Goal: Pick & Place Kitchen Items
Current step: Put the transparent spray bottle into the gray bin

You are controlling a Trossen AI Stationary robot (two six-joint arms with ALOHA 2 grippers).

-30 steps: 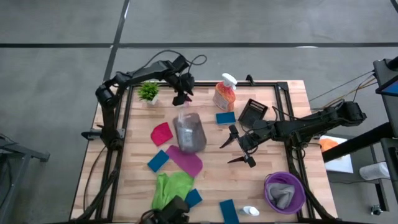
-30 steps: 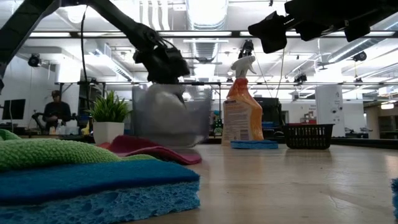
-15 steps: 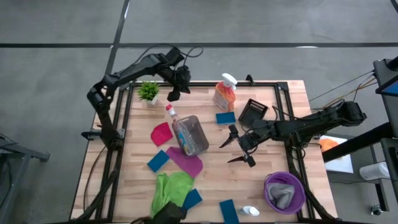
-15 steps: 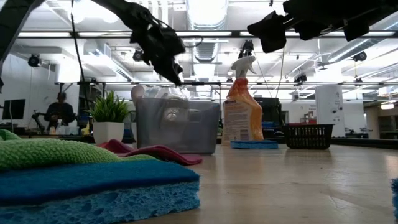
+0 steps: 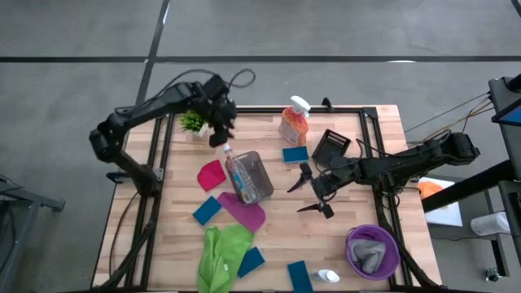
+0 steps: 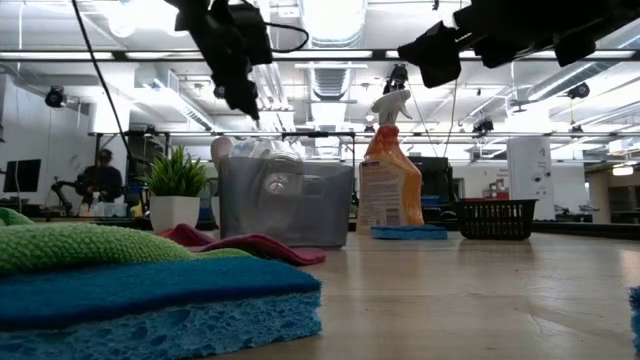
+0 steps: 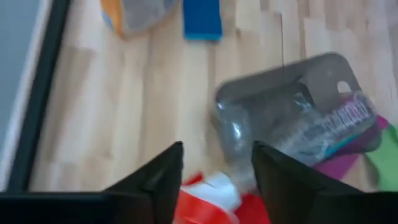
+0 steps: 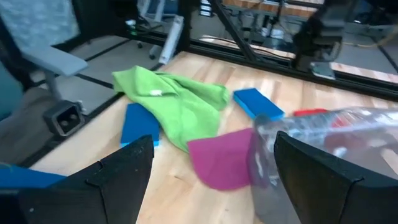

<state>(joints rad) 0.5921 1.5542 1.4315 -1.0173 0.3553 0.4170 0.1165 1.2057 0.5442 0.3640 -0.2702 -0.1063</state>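
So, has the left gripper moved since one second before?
Yes. In the high view the left gripper has drawn back from above the clear bin toward the potted plant, with nothing between its fingers.

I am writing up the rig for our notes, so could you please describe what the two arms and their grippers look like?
Both arms are dark, nearly black, built of slim jointed segments with black cables looping loosely alongside. The left gripper and right gripper each end in two flat, tapering dark fingers with angular edges. No markings or labels are visible on them.
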